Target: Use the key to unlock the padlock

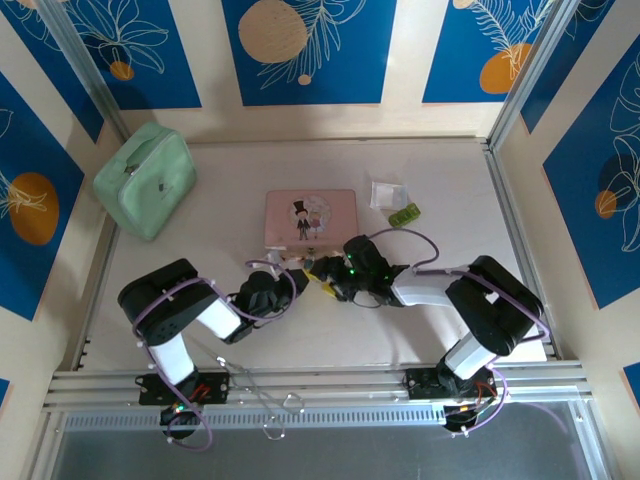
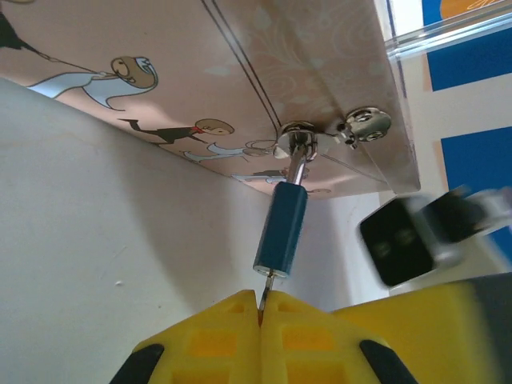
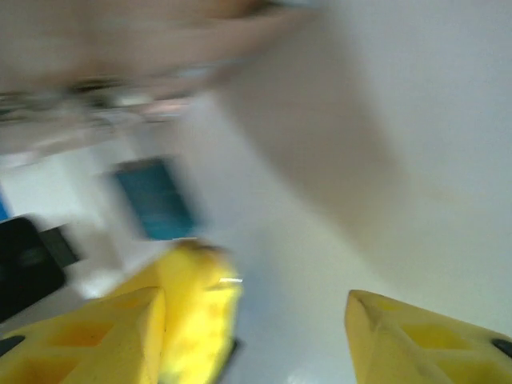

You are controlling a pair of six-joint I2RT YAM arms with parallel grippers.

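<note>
Now, key (image 2: 270,282) in line with padlock (image 2: 282,226)

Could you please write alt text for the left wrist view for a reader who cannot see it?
A small blue padlock is hooked by its silvery shackle to the clasp of a pink tin box, and a slim key runs from its base into the shut yellow left tool.

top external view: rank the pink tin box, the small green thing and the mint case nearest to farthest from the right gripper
1. pink tin box, just beyond the right gripper, mid-table.
2. small green thing, back right, past the box's right end.
3. mint case, back left corner, clearly farthest.
</note>
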